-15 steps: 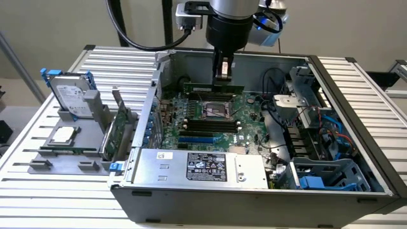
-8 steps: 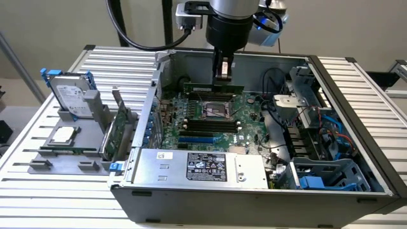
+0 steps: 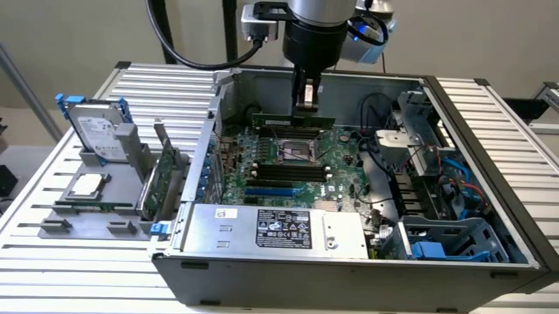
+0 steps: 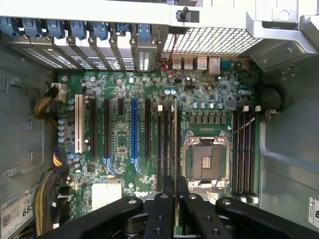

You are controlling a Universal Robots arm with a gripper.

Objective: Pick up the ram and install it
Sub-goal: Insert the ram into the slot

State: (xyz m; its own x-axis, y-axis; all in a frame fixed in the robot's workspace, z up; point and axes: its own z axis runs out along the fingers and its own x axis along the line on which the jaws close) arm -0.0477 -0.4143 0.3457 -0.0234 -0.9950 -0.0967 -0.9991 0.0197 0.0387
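**Item:** ram (image 3: 292,121). Thin green stick with its long edge level, hanging above the motherboard (image 3: 345,147) inside the open case (image 3: 489,163). It is not seated in any slot.

**Holder:** gripper (image 3: 306,104), reaching straight down. Its fingers (image 4: 167,204) are drawn close together and pinch the stick by its upper edge, near mid-length.

**Position:** in the wrist view the stick's line runs parallel to the black memory slots (image 4: 169,144) beside the CPU socket (image 4: 207,159). I cannot tell which slot of that bank it is over.

**Risks (judged, not seen):**
- A narrow pinch at one spot may let the stick rock. If it met a slot skewed or off its key, pressing could strain the contacts or the board.
- The CPU socket has no cooler over it and sits just beside the bank, so a drifting corner could touch it.
- The white latches (image 4: 160,107) at the slot ends would block seating if they are not swung out (their position is too small to read).

**Surroundings:**
- The power supply (image 3: 271,229) lies along the near wall, with a blue expansion slot (image 3: 275,191) just beyond it.
- Bundled cables (image 3: 454,173) sit on the exterior view's right, well apart from the stick.
- A thin wire crosses the memory slots to the right of the CPU socket in the wrist view.
- Outside the case, on the exterior view's left, a hard drive (image 3: 96,131) and a tall green expansion card (image 3: 166,176) stand in a grey fixture (image 3: 78,212).
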